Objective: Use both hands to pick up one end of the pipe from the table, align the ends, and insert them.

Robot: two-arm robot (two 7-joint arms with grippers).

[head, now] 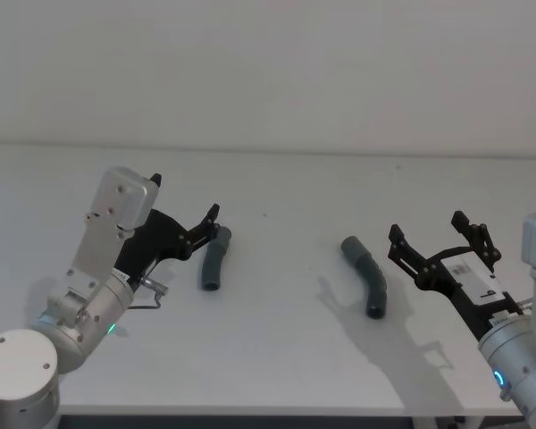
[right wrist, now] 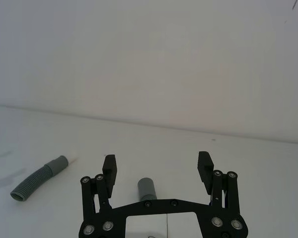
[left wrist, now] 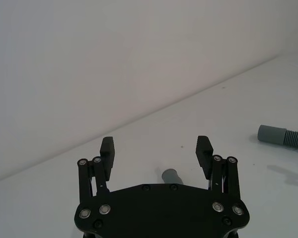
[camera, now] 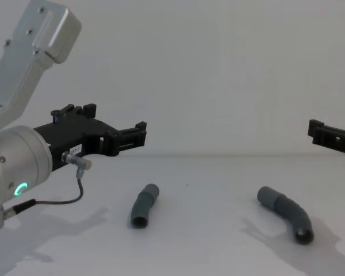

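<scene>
- The left gripper [left wrist: 156, 148] hangs above the left side of the white table [head: 286, 357], its two black fingers spread wide with nothing between them.
- The shorter pipe piece [head: 214, 259], dark grey and nearly straight, lies flat on the table just beside that gripper. In the chest view the piece sits lower than the gripper, and the two are apart.
- In the left wrist view, one smooth cuff [left wrist: 172, 176] of this piece shows just past the gripper's body, between the two fingers.
- The right gripper [right wrist: 157, 161] is held over the right side of the table, fingers likewise wide apart and holding nothing.
- The longer pipe piece [head: 368, 275], bent in the middle, rests on the table near the right gripper and does not touch it.
- In the right wrist view, a grey end [right wrist: 147, 187] of the bent piece stands in line with the gap between the fingers.
- The two pipe pieces lie well apart, with bare table between them, and neither is lifted.
</scene>
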